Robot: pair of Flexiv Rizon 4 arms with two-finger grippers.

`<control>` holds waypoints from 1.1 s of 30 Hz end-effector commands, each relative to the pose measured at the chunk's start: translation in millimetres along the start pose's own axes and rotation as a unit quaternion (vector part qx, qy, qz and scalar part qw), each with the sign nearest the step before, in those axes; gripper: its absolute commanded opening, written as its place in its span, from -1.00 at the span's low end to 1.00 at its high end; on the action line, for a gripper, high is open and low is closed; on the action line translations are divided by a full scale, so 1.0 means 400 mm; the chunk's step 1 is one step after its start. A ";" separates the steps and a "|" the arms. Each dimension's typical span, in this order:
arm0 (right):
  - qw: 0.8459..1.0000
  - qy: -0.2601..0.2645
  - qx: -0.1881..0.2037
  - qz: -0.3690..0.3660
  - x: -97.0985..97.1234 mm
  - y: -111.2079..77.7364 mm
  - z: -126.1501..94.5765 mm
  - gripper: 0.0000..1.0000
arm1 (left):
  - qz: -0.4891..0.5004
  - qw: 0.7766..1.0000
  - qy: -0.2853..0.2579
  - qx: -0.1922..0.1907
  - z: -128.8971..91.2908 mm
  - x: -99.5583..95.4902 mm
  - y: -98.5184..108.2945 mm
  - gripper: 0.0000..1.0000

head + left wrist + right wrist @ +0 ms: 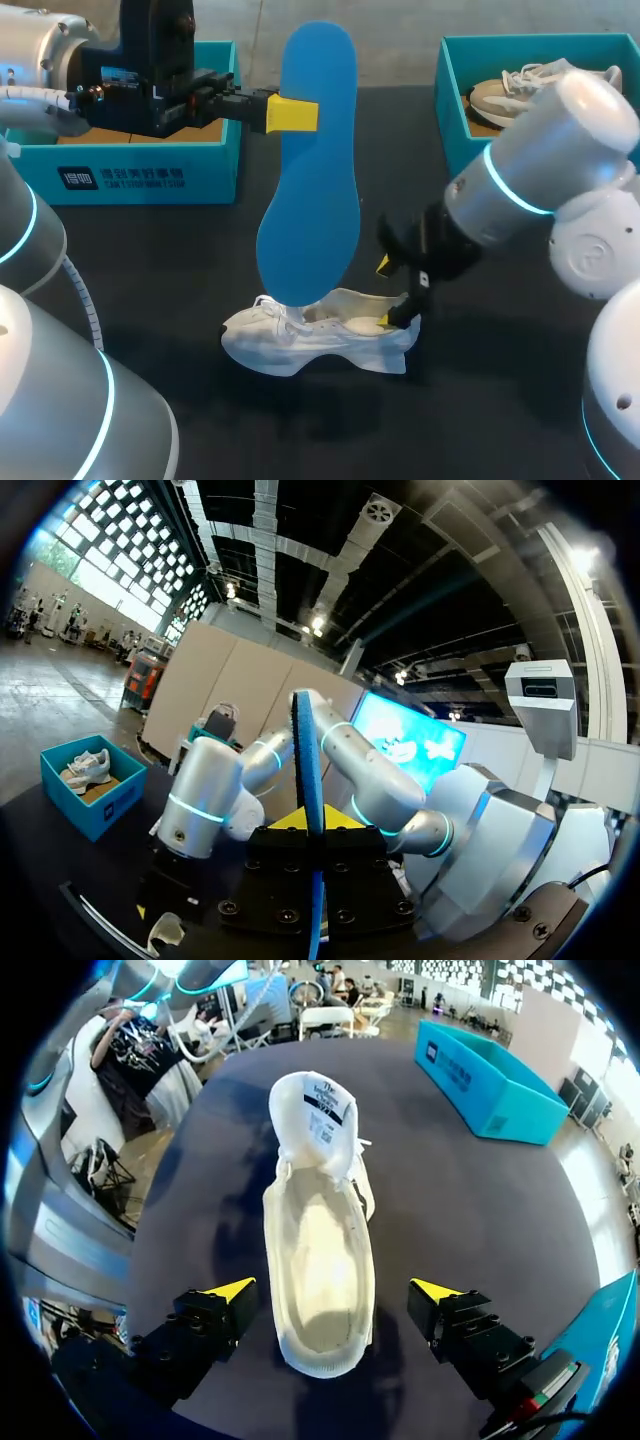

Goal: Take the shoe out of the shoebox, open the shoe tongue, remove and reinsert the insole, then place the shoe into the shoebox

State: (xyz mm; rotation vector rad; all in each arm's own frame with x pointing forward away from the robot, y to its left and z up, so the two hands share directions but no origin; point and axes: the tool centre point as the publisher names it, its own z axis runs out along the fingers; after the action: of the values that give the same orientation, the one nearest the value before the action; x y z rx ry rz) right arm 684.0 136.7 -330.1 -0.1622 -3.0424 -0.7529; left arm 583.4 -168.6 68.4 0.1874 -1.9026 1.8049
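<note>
Smooth matt blue foam-like insole (310, 200), white shoe (300, 345) of woven cloth with soft fabric lining, matt dark table (160, 270), teal cardboard box (130, 170) at ten o'clock, glossy silver right arm (560, 130) shell at three o'clock

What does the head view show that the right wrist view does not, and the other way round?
Only the head view: the blue insole, held upright over the shoe by the left end effector, and a second shoe in the box at the right.
Only the right wrist view: the shoe's bare inside all the way from heel to tongue, and the tongue itself, pulled open.
Both: the white shoe on the dark table, and the right end effector open at its heel, fingers apart from it.
</note>
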 end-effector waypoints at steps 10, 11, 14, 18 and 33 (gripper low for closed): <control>0.972 0.019 0.236 -0.005 -0.005 0.036 0.036 1.00 | 0.000 1.000 0.001 0.000 0.001 0.000 0.000 -1.00; 0.971 0.019 0.237 -0.005 -0.006 0.037 0.036 1.00 | 0.000 1.000 0.001 0.000 0.001 0.000 0.000 -1.00; 0.971 0.022 0.240 -0.006 -0.009 0.039 0.037 1.00 | 0.000 1.000 0.001 0.000 0.001 0.000 0.000 -1.00; 0.971 0.024 0.239 -0.009 -0.010 0.041 0.037 1.00 | 0.000 1.000 0.001 0.000 0.001 0.000 0.000 -1.00; 0.976 0.028 0.214 -0.020 -0.009 0.037 0.034 1.00 | 0.000 1.000 0.001 0.000 0.001 0.000 0.000 -1.00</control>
State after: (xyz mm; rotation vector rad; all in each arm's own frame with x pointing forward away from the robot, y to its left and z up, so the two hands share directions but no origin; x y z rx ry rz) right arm 690.4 157.0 -333.8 -0.0768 -3.0675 -0.0678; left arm 583.4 -168.6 68.4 0.1874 -1.9026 1.8049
